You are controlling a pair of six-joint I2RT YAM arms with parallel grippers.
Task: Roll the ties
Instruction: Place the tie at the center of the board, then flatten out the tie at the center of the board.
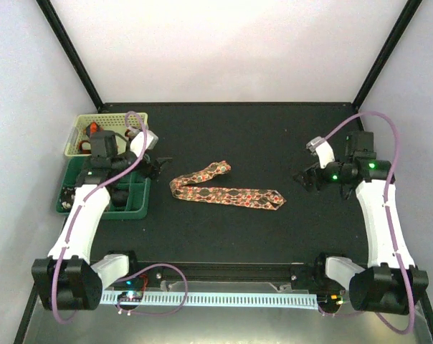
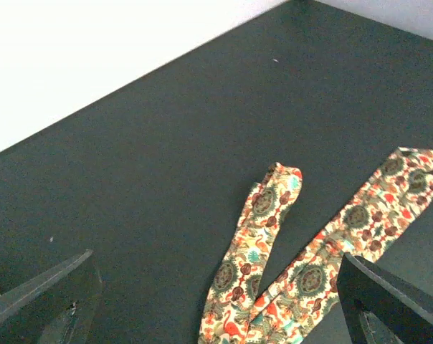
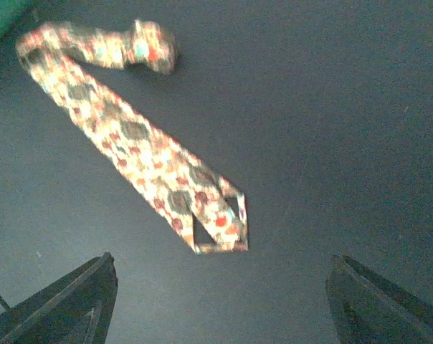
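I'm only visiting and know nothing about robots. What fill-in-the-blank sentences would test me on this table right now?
The patterned tie lies on a ____ table. The green bin stands beside the ____ arm. The left gripper and right gripper both stand ____, holding nothing.
Missing words: black; left; open.

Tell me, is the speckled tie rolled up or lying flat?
Lying flat, not rolled: the tie is folded once into a narrow V on the black table, both ends showing.

tie [image 2: 263,236]: fold is cut off by the left wrist view's bottom edge
basket [image 1: 79,125]: insides are partly hidden, maybe something orange
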